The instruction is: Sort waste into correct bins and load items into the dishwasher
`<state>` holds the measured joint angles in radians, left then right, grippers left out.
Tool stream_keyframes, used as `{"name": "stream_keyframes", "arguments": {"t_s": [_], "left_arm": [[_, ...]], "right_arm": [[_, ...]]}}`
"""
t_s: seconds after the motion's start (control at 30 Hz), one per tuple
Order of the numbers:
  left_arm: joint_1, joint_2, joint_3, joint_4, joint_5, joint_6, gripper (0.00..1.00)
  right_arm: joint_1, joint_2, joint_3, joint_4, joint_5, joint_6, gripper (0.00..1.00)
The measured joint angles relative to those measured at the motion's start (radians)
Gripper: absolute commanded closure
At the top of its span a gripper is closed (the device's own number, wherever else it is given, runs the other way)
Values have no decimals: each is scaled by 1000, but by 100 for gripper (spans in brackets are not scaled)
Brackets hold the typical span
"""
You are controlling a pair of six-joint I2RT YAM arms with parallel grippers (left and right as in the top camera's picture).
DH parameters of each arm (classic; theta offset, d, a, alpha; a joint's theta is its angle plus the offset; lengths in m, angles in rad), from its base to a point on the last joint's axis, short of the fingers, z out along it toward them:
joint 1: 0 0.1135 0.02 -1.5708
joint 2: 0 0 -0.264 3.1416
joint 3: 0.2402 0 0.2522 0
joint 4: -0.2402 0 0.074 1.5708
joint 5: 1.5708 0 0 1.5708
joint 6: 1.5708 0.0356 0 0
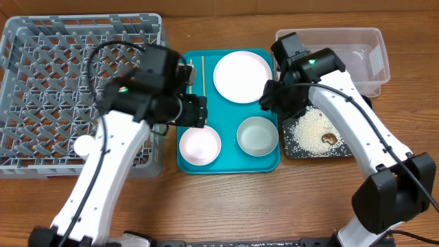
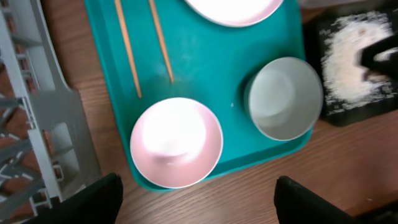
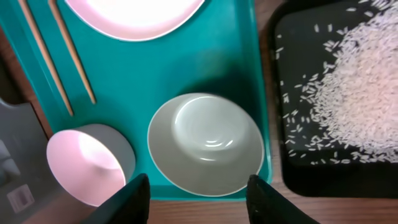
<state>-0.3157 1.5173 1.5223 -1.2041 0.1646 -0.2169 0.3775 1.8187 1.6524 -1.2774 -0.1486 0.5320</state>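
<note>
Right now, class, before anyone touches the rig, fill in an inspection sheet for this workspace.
Surface: wooden table.
Job's things: grey dish rack at left; teal tray holds white plate, chopsticks, white bowl, pale bowl; black tray holds rice and brown lump; clear tub behind it.
Clutter: nothing seen.
Grippers: left gripper open above white bowl; right gripper open, hovering near pale bowl.
Cables: black cable loops along left arm.
Surroundings: nothing seen.
</note>
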Motion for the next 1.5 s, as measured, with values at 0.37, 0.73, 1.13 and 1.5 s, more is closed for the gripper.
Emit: {"name": "stream_keyframes", "arguments": {"t_s": [0.37,0.73,1.13,1.5], "left_arm": [[-10,183,-65,-94,-159,-152,28],[-10,216,-339,176,-206,-174,46],[-13,216,-432,404,-103,-151,53],[-35,219,-381,319,-19,-127,36]], "right_arm": [[-36,0,0,-14,7,-8,44],[-35,0,0,-4,7,-10,43],[-35,0,0,1,7,-10,43],[-35,0,0,2,7,-10,43]]}}
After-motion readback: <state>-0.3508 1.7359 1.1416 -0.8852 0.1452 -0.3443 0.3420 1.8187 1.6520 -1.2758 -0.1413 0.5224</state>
